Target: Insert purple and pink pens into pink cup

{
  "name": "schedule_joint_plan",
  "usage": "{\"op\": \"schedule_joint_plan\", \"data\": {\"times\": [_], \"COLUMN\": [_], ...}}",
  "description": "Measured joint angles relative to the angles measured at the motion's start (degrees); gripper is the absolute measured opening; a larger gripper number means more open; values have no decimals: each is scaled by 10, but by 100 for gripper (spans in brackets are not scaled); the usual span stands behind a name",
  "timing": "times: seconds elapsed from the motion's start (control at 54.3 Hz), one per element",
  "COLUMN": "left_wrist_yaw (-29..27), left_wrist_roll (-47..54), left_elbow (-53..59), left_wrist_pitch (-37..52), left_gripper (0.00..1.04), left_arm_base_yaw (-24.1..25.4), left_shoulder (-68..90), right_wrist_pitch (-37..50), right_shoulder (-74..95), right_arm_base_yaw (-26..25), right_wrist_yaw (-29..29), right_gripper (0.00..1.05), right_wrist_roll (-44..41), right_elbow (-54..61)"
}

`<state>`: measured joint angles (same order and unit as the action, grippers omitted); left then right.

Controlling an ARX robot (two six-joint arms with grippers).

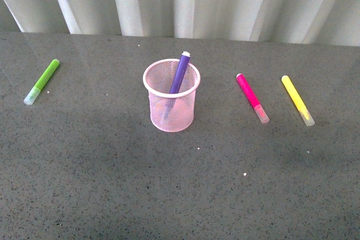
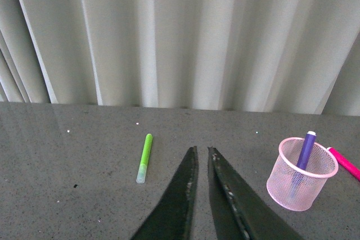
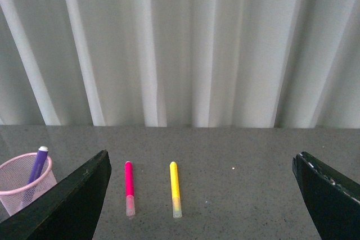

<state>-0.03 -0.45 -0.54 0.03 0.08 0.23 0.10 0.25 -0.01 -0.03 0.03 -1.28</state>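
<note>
The pink cup (image 1: pixel 171 96) stands mid-table, and the purple pen (image 1: pixel 180 72) leans inside it with its end above the rim. To the cup's right the pink pen (image 1: pixel 251 97) lies flat on the table, clear cap towards me. Neither arm shows in the front view. In the left wrist view my left gripper (image 2: pixel 202 150) is shut and empty, held back from the cup (image 2: pixel 301 173) and purple pen (image 2: pixel 306 150). In the right wrist view my right gripper (image 3: pixel 202 158) is open wide and empty, with the pink pen (image 3: pixel 129 186) and cup (image 3: pixel 25 182) ahead of it.
A lime-green marker (image 1: pixel 42 81) lies at the table's left, also seen in the left wrist view (image 2: pixel 144 157). A yellow marker (image 1: pixel 297 99) lies right of the pink pen, and the right wrist view shows that yellow marker (image 3: pixel 175 188) too. Pale curtains (image 1: pixel 185 1) hang behind the grey table (image 1: pixel 180 189).
</note>
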Motion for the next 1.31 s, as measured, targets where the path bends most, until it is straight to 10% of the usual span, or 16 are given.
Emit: {"op": "schedule_joint_plan", "data": {"times": [0.295,0.368,0.46,0.773,0.976,1.308], "left_wrist_yaw": [0,0,0,0,0,0], "left_wrist_roll": [0,0,1,1,2,2], "left_elbow": [0,0,0,0,0,0], "left_wrist_pitch": [0,0,0,0,0,0], "left_gripper": [69,83,100,98,98,98], "left_arm_base_yaw": [0,0,0,0,0,0], "left_shoulder": [0,0,0,0,0,0], "right_wrist_pitch": [2,36,80,382,204,-109], "right_shoulder": [1,35,97,568,974,1289], "right_arm_base_yaw": [-3,-38,-42,15,43,116], "right_wrist_yaw": [-8,-168,-224,-64,70,72], "right_gripper": [98,98,98,98,98,98], "right_wrist_roll": [5,69,123,17,-52,-5], "right_elbow": [0,-10,-69,-352,-655,-877]}}
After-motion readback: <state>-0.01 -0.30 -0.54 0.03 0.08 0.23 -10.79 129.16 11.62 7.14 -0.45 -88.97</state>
